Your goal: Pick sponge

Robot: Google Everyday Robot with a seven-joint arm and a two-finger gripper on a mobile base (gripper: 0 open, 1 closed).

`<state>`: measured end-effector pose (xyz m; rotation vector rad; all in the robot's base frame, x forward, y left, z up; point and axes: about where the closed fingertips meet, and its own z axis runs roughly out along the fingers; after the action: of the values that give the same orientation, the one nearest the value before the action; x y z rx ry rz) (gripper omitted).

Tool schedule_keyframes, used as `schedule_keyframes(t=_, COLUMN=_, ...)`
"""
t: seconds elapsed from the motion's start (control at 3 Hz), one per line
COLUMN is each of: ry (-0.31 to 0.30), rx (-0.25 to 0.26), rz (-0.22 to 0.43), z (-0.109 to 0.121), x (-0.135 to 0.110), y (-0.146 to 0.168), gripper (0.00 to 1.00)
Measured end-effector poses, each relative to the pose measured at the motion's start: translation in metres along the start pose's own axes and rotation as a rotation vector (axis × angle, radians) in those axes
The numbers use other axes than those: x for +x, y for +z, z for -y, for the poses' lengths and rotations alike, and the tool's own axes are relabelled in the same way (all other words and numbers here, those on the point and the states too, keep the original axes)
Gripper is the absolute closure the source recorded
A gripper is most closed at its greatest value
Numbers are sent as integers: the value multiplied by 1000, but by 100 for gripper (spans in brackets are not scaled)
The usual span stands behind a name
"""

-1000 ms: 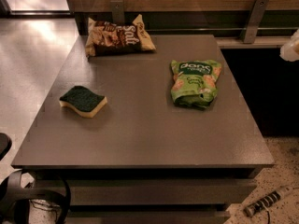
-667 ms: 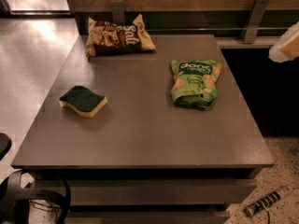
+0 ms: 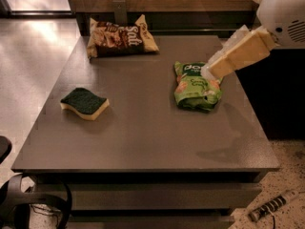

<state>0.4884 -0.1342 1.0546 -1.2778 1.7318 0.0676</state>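
The sponge (image 3: 85,102) has a dark green top over pale yellow foam and wavy edges. It lies flat on the left part of the grey table (image 3: 143,137), with nothing touching it. My gripper (image 3: 208,72) reaches in from the upper right on a white arm (image 3: 283,13). Its tip hangs over the top edge of the bright green snack bag (image 3: 196,87), far to the right of the sponge. It holds nothing that I can see.
A brown snack bag (image 3: 121,37) lies at the table's far edge, behind the sponge. A wooden wall with metal brackets runs behind the table. Cables lie on the floor at the lower left, and a power strip (image 3: 271,206) at the lower right.
My arm has swung in from the right edge of the view, and the gripper now hangs over the green snack bag. The sponge and both bags have not moved.
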Motion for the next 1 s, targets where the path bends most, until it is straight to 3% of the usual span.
schedule_keyframes(t=0.33, ry=33, rx=-16, rz=71, z=-20, x=-8, y=34, gripper=0)
schedule_keyframes(t=1.0, ry=163, rx=-170, rz=128, z=-106, x=7, y=130, gripper=0)
